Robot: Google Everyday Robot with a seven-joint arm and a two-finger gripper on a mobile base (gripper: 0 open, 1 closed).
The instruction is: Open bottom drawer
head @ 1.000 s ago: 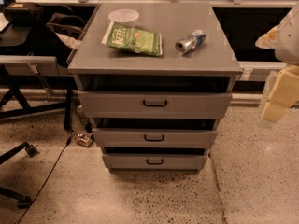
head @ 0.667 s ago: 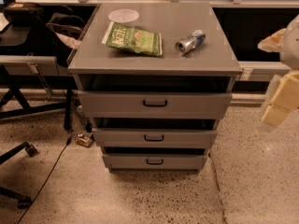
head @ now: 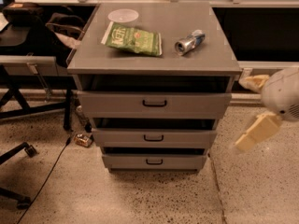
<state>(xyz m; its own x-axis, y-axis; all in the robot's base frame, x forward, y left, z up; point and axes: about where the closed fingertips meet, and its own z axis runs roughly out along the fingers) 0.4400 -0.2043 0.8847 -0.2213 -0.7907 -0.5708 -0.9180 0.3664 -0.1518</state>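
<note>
Gripper (head: 256, 133) mid-right of frame, open; drop to bottom drawer (head: 124, 162) handle (head: 154, 161), lower center, pull straight.

Grey bottom drawer (head: 124, 162), black handle (head: 154, 161); green bag (head: 133, 38) on the grey bench (head: 154, 62); cream, perhaps yellowish, tool (head: 252, 135) off its right edge.
</note>
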